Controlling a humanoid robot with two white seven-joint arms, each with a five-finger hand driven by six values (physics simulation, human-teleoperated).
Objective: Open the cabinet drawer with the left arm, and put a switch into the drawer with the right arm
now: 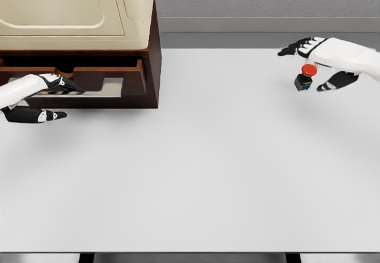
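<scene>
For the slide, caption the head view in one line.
Left hand at the open drawer; right hand open around the red-capped switch across the white table.

Left robot hand (37,100) (fingers spread), right robot hand (323,61) likewise

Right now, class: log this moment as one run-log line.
drawer: open | left robot hand: at drawer | right robot hand: open beside switch

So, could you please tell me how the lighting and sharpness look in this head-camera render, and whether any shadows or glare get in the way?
In the head view the light is flat and even: the white table shows no glare and only faint shading; the drawer recess of the cabinet is dark; the switch and both hands look sharp, without blur.
</scene>
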